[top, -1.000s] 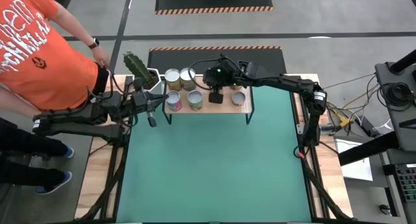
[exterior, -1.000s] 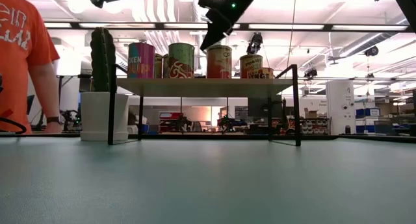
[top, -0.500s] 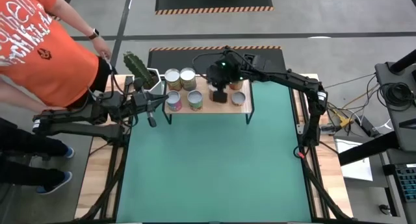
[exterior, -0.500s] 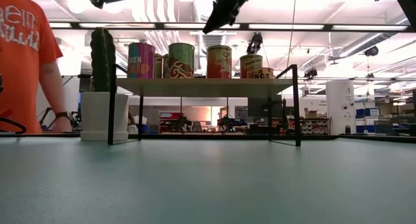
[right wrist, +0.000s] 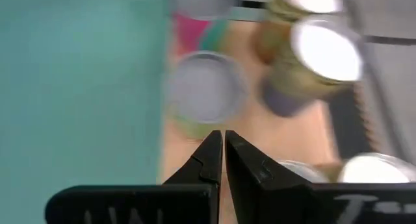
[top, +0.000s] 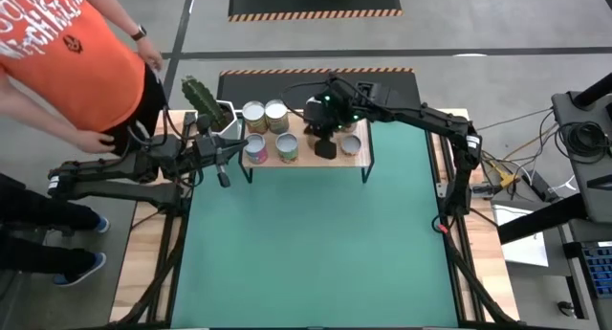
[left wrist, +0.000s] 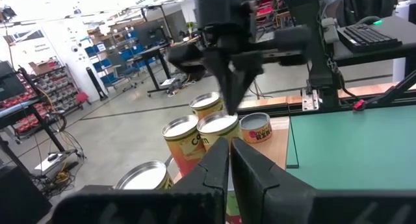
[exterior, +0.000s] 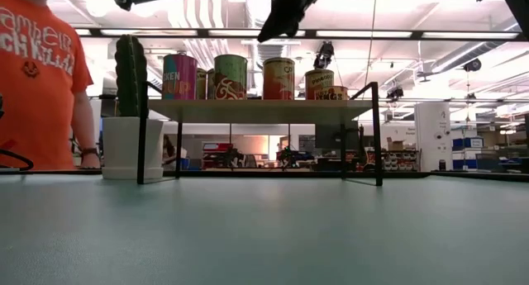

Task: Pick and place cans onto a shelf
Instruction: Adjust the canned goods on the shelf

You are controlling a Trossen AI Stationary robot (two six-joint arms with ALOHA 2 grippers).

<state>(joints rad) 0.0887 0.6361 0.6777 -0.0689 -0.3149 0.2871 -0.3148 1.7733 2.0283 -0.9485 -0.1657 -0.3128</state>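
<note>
Above shelf [top: 306, 156]: right tool [top: 326, 148] closed, empty, clear of cans [top: 265, 117].

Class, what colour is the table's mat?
Green: the table mat shows best in the high view.

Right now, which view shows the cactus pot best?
The low view: the cactus pot stands side-on and whole beside the shelf. The high view shows it only from above, by the left gripper. Neither wrist view shows it.
</note>
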